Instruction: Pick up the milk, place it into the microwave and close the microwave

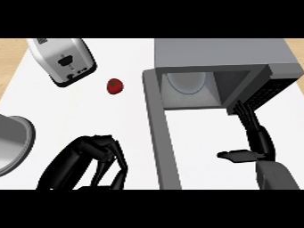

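Two hands enter from the near edge of the white counter (pixel 115 120). Left hand (pixel 95 153): at the lower left, fingers loosely bent and relaxed, hanging back toward the near edge; nothing shows between them, no contact with any object. Right hand (pixel 259 142): at the lower right, open, thumb (pixel 233 156) spread out to the left, fingers straight and pointing away. Its fingertips (pixel 242 110) are at the lower right corner of the microwave's opening; contact or a small gap, cannot tell. Between the two hands lies the microwave door (pixel 162 142), swung fully open, a long grey slab running from the near edge up to the left side of the oven. Grey pot (pixel 3 142) sits at the left edge, cut off by it, well apart from the left hand. Farther back, a small red fruit (pixel 115 86) lies alone on the counter, between the toaster and the door hinge. Microwave (pixel 220 52): far right, cavity open toward the viewer, dark control panel (pixel 267 89) on its right. Inside the cavity is a pale oval shape (pixel 186 82); whether this is the milk or part of the oven, cannot tell. Milk not identifiable anywhere else; neither hand holds it. Toaster (pixel 65 60): far left, lying askew, white and black.
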`<state>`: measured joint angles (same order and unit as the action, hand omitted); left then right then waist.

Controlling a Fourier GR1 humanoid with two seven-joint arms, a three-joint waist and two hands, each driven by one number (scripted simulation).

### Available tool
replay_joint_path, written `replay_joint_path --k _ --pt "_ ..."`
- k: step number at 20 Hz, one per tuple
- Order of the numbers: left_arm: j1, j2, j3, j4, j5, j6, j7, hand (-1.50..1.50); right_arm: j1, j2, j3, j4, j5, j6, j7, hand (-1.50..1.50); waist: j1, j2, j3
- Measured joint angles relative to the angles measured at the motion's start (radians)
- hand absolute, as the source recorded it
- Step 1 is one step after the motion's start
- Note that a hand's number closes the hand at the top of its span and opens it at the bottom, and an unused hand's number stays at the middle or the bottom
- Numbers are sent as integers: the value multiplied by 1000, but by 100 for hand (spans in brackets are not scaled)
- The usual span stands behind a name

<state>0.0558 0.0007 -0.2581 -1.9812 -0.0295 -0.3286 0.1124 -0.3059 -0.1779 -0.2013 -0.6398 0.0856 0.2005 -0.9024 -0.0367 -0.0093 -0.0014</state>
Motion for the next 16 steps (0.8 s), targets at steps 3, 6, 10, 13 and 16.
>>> replay_joint_path --k 3,6,10,13,16 --pt "-59 0 -74 97 -41 49 -20 150 93 -6 15 -130 -20 29 35 -150 -2 1 -1" --pt "-119 0 -124 221 -84 74 -57 150 181 -23 22 -256 -42 56 60 -150 -5 3 -1" --pt "-192 1 -209 417 -123 175 -153 150 285 -50 36 -394 -53 83 63 -150 -9 6 -1" --pt "-263 2 -265 563 -126 266 -214 150 352 -76 41 -513 -77 108 89 -150 -16 7 -1" --pt "-318 2 -322 703 -114 383 -314 150 397 -96 43 -617 -121 148 128 -150 -18 9 -2"
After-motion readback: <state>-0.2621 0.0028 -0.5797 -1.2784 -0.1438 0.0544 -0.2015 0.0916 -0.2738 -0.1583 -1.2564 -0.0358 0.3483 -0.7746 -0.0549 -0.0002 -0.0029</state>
